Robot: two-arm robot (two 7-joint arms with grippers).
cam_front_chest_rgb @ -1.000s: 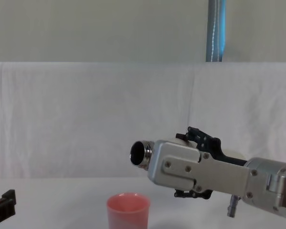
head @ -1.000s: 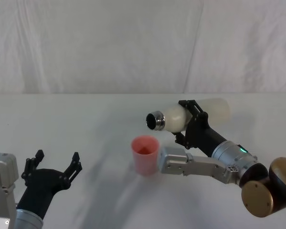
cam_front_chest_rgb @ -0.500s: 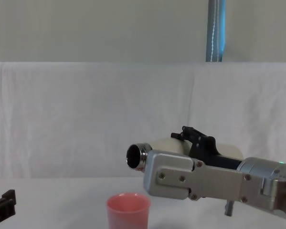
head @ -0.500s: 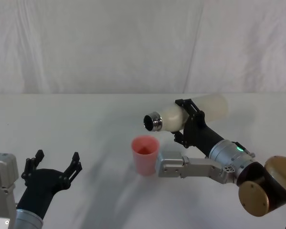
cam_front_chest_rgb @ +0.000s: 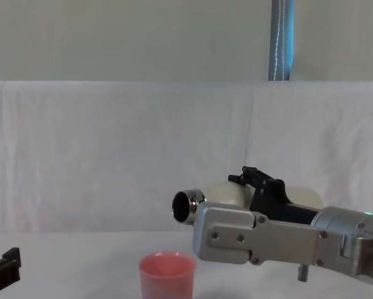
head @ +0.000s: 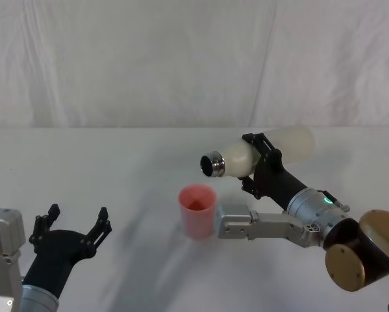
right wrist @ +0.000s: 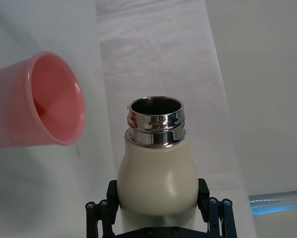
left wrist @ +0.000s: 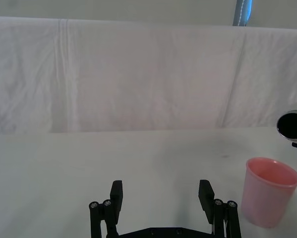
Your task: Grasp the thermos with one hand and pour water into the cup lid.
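Head view puts the right gripper (head: 260,162) right of centre in our frame, its black fingers clamped around the body of the thermos (head: 282,148). We see the thermos lying nearly on its side in the air, its steel neck pointing toward the left of the frame and tipped slightly down, its cream base toward the right. The open mouth sits above and a little to the right of the cup (head: 197,210), with a clear gap between them. The pink cup stands upright on the white table (head: 116,169), just below the middle of the frame. We cannot tell whether any water is in it.

In the lower left corner of that view we find the left gripper (head: 76,221), low over the table and well apart from the cup, its fingers spread wide and holding nothing.

From the chest view, the thermos (cam_front_chest_rgb: 226,194) shows at centre right, behind the right arm's grey housing, and the cup (cam_front_chest_rgb: 167,275) stands at the bottom centre, below and left of the open mouth.

A white cloth backdrop (head: 181,58) fills the upper half of the head view.
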